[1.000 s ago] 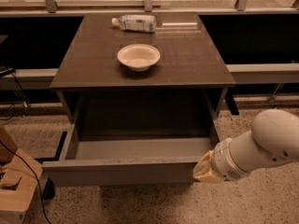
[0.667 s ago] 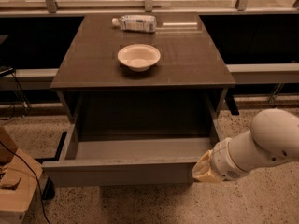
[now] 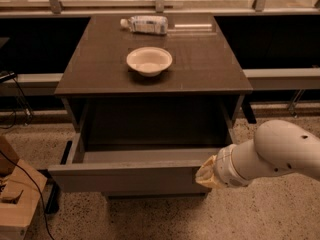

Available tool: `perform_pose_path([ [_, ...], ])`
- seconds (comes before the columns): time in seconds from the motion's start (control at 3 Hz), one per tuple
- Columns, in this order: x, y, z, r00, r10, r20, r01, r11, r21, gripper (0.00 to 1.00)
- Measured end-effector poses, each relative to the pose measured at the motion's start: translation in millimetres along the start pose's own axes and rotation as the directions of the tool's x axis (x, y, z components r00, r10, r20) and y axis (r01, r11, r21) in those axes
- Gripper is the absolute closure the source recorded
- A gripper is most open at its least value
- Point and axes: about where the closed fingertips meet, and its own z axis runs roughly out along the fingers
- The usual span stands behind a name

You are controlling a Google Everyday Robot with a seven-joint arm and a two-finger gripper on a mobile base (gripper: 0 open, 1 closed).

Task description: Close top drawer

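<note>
The top drawer (image 3: 125,178) stands pulled far out of the dark cabinet, its inside bare and its flat grey-brown front facing me. My gripper (image 3: 205,176) sits at the right end of that front, low in the view, at the end of my white arm (image 3: 280,154) that comes in from the right. The tan tip touches or nearly touches the drawer front.
The cabinet top (image 3: 210,59) holds a white bowl (image 3: 149,60) and a plastic bottle (image 3: 145,24) lying on its side at the back. A cardboard box and cables (image 3: 15,199) sit on the speckled floor at the left. A railing runs along the back.
</note>
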Motion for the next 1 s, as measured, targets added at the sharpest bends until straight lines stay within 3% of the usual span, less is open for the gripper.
perform_pose_path([
  [0.33,0,0,0,1.0,0.0,0.0,0.0,1.0,0.0,1.0],
  [0.67,-19,-35,17,0.997,-0.067,0.03,0.066,0.9965,0.051,1.0],
  [1.0,-20,-37,18,0.997,-0.071,0.035,0.069,0.996,0.057,1.0],
])
